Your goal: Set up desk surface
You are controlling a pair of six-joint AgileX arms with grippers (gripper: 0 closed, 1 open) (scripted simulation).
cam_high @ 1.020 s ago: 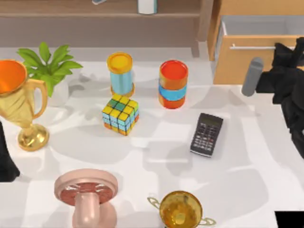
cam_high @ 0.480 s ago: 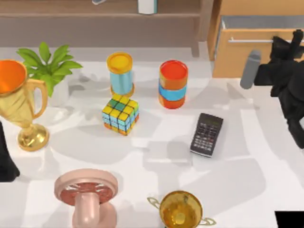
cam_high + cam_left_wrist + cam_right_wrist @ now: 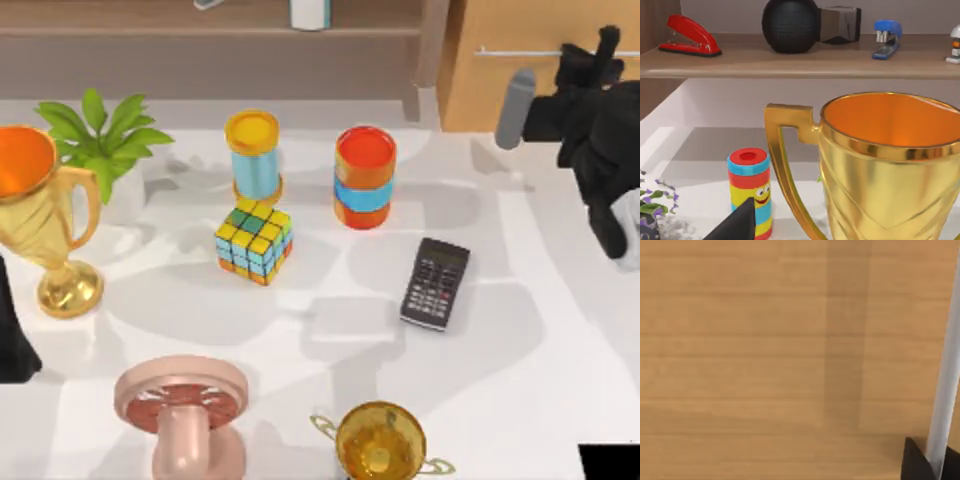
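Drawer front (image 3: pixel 545 65) sits flush at the far right, the right gripper (image 3: pixel 590 60) against its handle (image 3: pixel 530 52); its finger opening cannot be told. Pulling away carelessly might snag that handle and reopen it. Left arm (image 3: pixel 15 335) idles at the left edge.

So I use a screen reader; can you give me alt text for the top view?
The right tool sits at the light-wood drawer's front by its handle. On the white desk surface stand two gold trophies, a cube, a calculator and two striped cans.
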